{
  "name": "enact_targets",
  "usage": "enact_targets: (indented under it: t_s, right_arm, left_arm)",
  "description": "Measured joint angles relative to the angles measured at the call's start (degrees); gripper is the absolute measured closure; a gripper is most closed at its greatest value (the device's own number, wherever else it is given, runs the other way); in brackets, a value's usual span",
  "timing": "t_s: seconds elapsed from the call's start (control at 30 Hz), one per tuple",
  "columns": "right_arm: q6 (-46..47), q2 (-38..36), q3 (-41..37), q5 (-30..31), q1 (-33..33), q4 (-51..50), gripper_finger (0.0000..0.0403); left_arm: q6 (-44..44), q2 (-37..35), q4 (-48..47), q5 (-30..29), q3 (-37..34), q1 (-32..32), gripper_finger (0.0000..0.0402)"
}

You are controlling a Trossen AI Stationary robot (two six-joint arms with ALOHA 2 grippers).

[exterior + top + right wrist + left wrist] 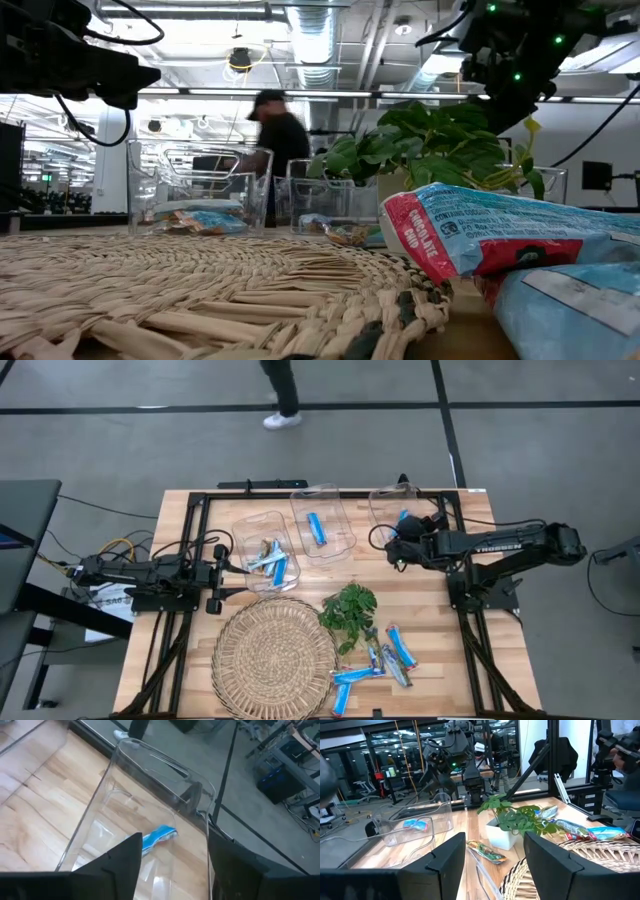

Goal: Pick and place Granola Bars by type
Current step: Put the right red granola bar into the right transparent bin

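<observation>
The right gripper hangs over the clear plastic bin at about 1 o'clock on the light wooden table. Its two dark fingers are spread apart and hold nothing. Between them, on the floor of this bin, lies one blue-wrapped granola bar.

The left gripper waits at about 9 o'clock, just beside another clear bin; its fingers are also released and empty. This bin holds several bars, blue ones and a tan one. The middle clear bin, at 12 o'clock, holds one blue bar.

Near the centre stands a small green leafy plant in a white pot. At about 5 o'clock from it, a loose group of granola bars lies on the table, mostly blue, some with red tips. A round woven straw mat lies at 7 o'clock, touching the plant's leaves. Beyond the table a person is on the grey floor.
</observation>
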Motion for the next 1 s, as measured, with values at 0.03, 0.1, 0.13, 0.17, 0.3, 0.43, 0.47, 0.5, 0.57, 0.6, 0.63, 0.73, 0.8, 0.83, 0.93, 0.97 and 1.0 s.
enact_targets:
  t_s: [0.03,0.1,0.13,0.17,0.3,0.43,0.47,0.5,0.57,0.6,0.63,0.73,0.8,0.83,0.93,0.97,1.0]
  right_arm:
    - [0.0,0.0,0.0,-0.37,0.65,0.14,0.0178]
    - [-0.04,-0.31,0.25,-2.16,2.58,0.46,0.0175]
    - [-0.05,-0.74,0.69,-3.35,3.74,0.45,0.0175]
    - [-0.07,-1.2,1.34,-4.36,5.19,0.52,0.0175]
    - [-0.09,-3.1,3.75,-9.55,12.29,0.35,0.0178]
    - [0.04,-2.99,6.13,-19.42,19.6,0.02,0.0179]
    - [0.19,-2.56,6.71,-22.55,21.33,0.25,0.0179]
    - [0.74,-2.01,7.12,-25.51,23.08,0.58,0.0179]
    - [2.38,-0.88,7.46,-30.59,26.44,0.6,0.0179]
    - [3.33,-0.33,7.56,-32.76,27.95,0.72,0.018]
    - [4.29,0.15,7.6,-34.5,29.4,0.91,0.018]
    - [8.48,2.01,7.63,-38.31,33.16,0.95,0.0181]
    - [11.41,3.47,7.63,-40.35,35.46,0.94,0.0181]
    - [12.97,4.16,7.63,-41.38,36.59,0.98,0.0181]
    - [18.44,6.73,7.63,-43.7,39.61,1.16,0.0181]
    - [20.41,7.61,7.63,-44.41,40.43,1.16,0.0181]
    - [22.27,8.43,7.63,-45.15,41.12,1.16,0.0181]
  left_arm:
    - [0.41,0.01,0.02,0.0,0.0,0.01,0.0206]
    - [0.6,0.0,0.01,0.0,0.0,0.01,0.0206]
    - [0.55,0.0,0.01,0.0,0.0,0.02,0.0206]
    - [0.28,0.0,0.01,0.0,0.0,0.02,0.0206]
    - [0.13,-0.01,0.01,0.0,0.0,0.01,0.0206]
    - [-0.13,0.0,0.0,0.0,0.0,0.01,0.0206]
    - [-0.16,0.0,0.02,0.0,0.0,0.02,0.0206]
    - [-0.13,-0.01,0.0,0.0,0.0,0.02,0.0206]
    - [0.35,0.0,0.0,0.0,0.0,0.01,0.0206]
    - [0.38,0.01,0.0,0.0,0.0,0.02,0.0206]
    - [0.34,-0.01,0.0,0.0,0.0,0.02,0.0206]
    - [-0.16,0.01,0.0,0.0,0.0,0.02,0.0206]
    - [0.1,0.0,0.01,-0.01,0.0,0.02,0.0206]
    - [0.35,0.0,0.0,0.0,0.0,0.02,0.0206]
    - [0.22,0.01,0.01,0.0,0.0,0.02,0.0206]
    - [-0.02,-0.01,0.0,0.0,0.0,0.02,0.0206]
    - [-0.17,0.01,0.02,0.0,0.0,0.0,0.0206]
